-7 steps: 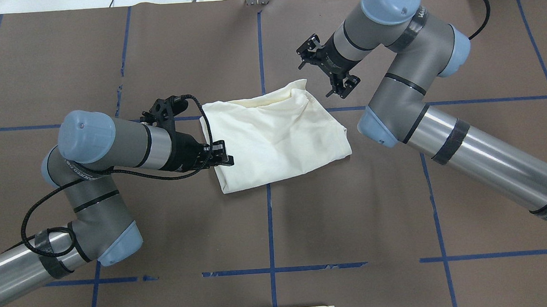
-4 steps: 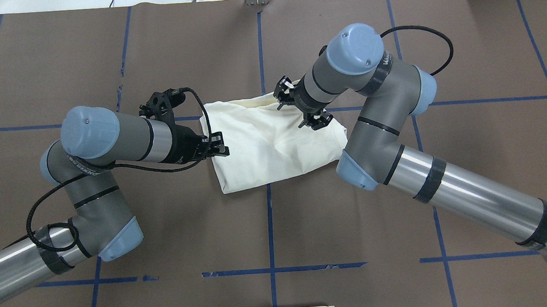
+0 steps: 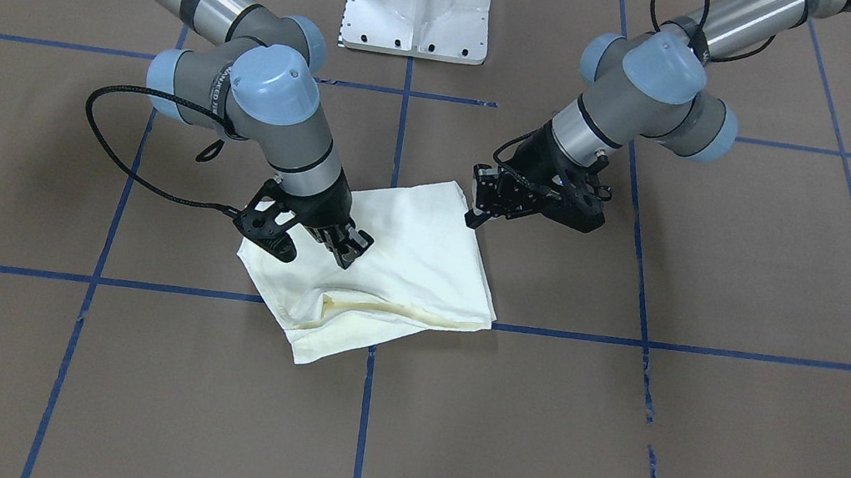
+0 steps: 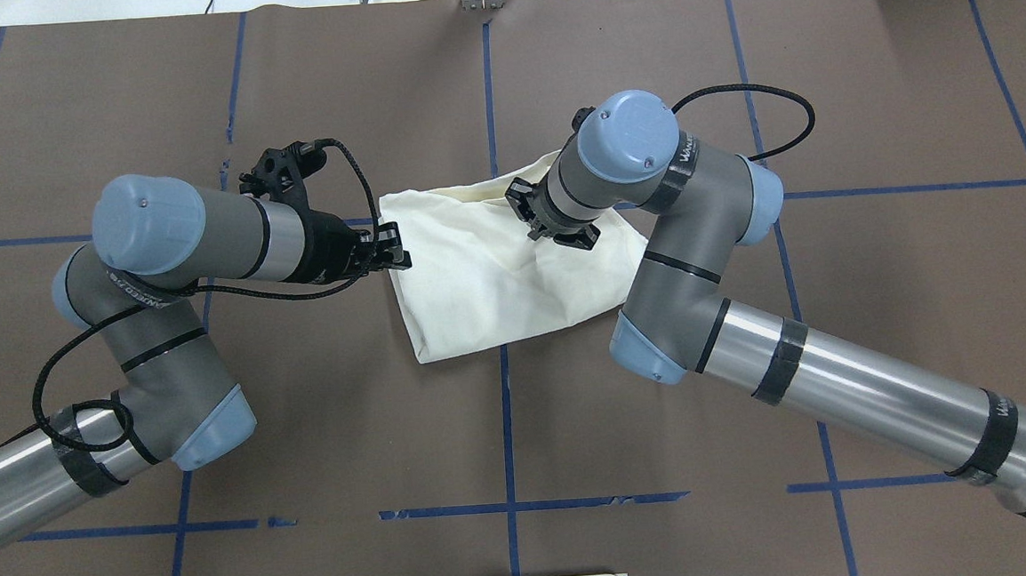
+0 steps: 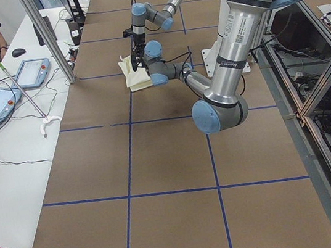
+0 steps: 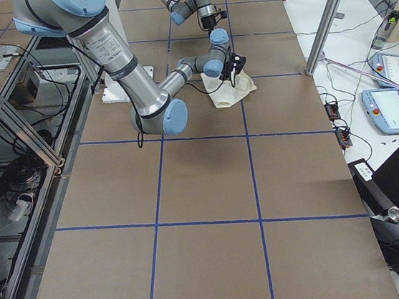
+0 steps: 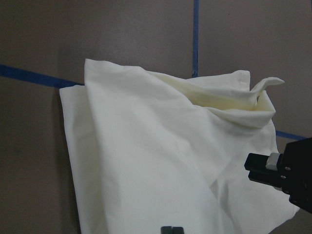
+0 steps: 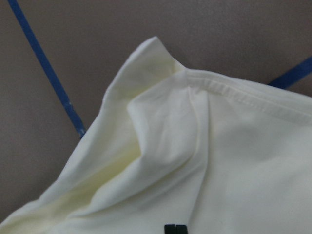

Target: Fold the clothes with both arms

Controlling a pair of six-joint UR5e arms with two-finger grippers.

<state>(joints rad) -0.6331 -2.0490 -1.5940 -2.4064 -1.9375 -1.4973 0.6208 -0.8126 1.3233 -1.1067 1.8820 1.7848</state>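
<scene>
In the front-facing view, the cream T-shirt [image 3: 412, 271] is lying folded, plain side up, in the middle of the surface [image 3: 656, 442]. The right gripper [image 3: 349, 251] is pointing down onto the shirt's top near one edge. The left gripper [image 3: 478, 206] is sitting right at the opposite corner.

In the overhead view, the shirt is lying between both grippers.

In the wrist views, the left gripper's fingertips [image 7: 171, 229] are showing pressed together and the right gripper's almost closed, with cloth spreading ahead of them.

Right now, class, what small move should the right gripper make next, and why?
Probably pinch the raised far hem of the cream shirt with the right gripper: it is down beside that loose fold, while the left gripper sits at the other side.
</scene>
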